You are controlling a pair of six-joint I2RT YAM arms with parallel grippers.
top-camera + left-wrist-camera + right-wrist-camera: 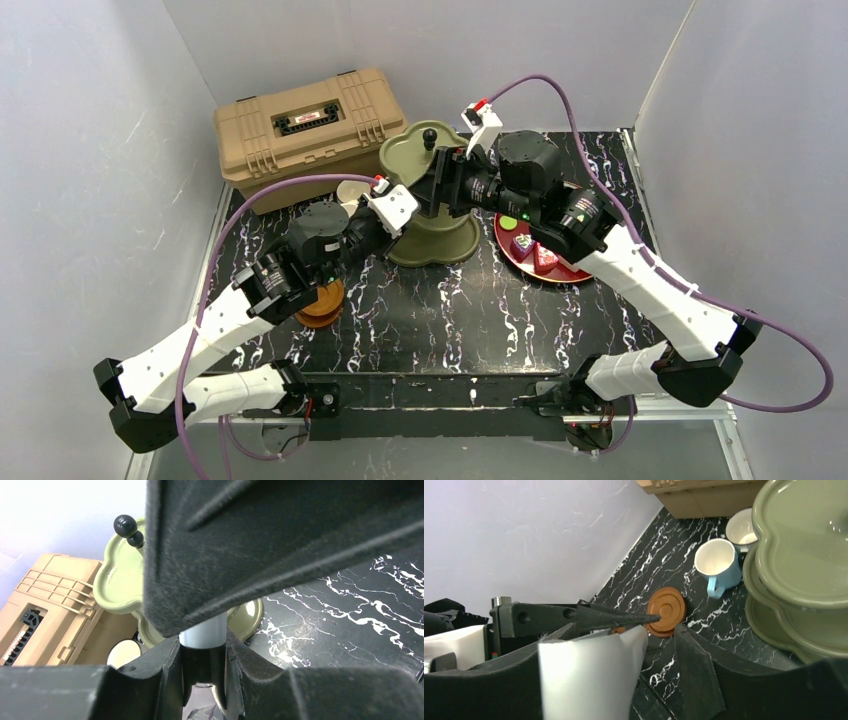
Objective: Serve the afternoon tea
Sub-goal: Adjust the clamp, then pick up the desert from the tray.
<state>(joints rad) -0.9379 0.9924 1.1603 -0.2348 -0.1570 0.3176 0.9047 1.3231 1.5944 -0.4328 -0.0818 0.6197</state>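
The green stand (440,245) stood at the back of the bench (480,320) beside the toolbox (310,125), with a blue mug (719,562) and a white mug (741,527) at its foot, a saucer (666,611) near them and toy cakes (525,243) on a red plate (560,272). The left gripper (202,652) was almost closed, pinching a pale cylinder (202,630) (too close to name). The right gripper (626,645) had a white shape (589,680) between its fingers, but I could not tell whether it clamped it
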